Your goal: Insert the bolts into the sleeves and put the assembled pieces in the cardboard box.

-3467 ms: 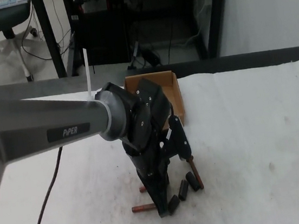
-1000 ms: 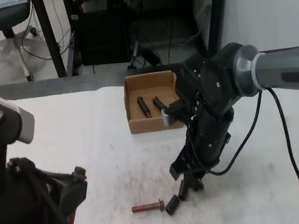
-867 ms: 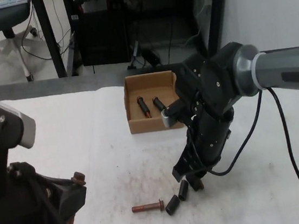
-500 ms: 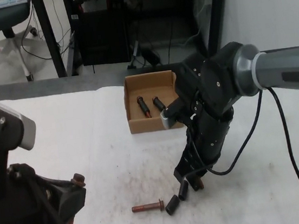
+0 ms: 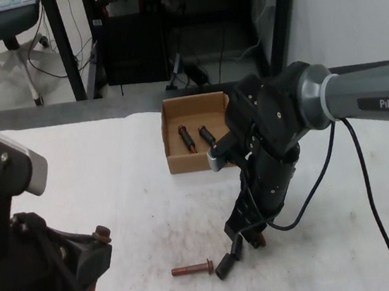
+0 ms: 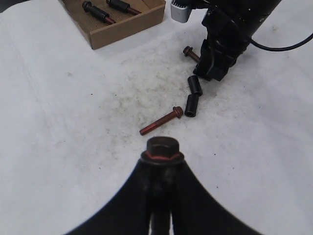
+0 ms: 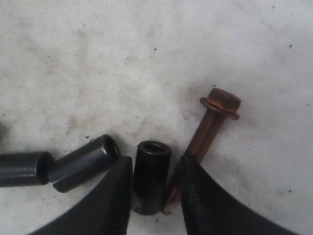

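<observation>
My left gripper [image 6: 161, 171] is shut on a copper bolt [image 6: 162, 149], its head sticking up, held near the bench's front left [image 5: 103, 234]. My right gripper [image 7: 155, 164] is down at the pile of parts, open, its fingers [image 7: 117, 196] close on either side of a black sleeve [image 7: 151, 174]. A copper bolt [image 7: 213, 122] lies right beside that sleeve. Two more sleeves [image 7: 83, 161] [image 7: 22, 169] lie end to end nearby. Another loose bolt [image 5: 192, 268] rests on the cloth. The cardboard box [image 5: 203, 160] holds two assembled pieces [image 5: 188, 138].
The bench is covered by a white cloth [image 5: 342, 191]. The right arm's cable [image 5: 325, 172] loops beside it. The box stands at the back middle, beyond the loose parts. An office chair [image 5: 2, 27] and dark racks stand behind the bench.
Since 3.5 s ago the left arm has pulled back to the front left with a bolt. Over the last second the right gripper has shifted slightly left over the sleeves.
</observation>
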`<action>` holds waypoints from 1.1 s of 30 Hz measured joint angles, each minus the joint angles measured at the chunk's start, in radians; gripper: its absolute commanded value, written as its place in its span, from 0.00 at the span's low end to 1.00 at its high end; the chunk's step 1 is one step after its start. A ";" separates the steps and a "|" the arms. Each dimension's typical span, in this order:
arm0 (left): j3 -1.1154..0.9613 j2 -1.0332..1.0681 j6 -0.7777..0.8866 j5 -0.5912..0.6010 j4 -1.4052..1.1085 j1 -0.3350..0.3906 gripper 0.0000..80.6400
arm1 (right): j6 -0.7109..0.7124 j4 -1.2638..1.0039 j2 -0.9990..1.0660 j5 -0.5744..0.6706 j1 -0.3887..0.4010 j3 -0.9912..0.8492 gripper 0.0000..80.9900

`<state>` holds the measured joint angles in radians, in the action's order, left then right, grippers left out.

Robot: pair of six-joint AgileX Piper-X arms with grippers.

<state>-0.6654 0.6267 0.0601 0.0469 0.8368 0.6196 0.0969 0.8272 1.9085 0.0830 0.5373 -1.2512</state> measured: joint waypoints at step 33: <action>0.000 0.000 0.000 0.000 0.000 0.000 0.00 | 0.052 0.047 0.001 -0.002 0.000 -0.003 0.38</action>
<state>-0.6654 0.6267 0.0601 0.0469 0.8368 0.6196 0.1491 0.8739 1.9098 0.0814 0.5373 -1.2545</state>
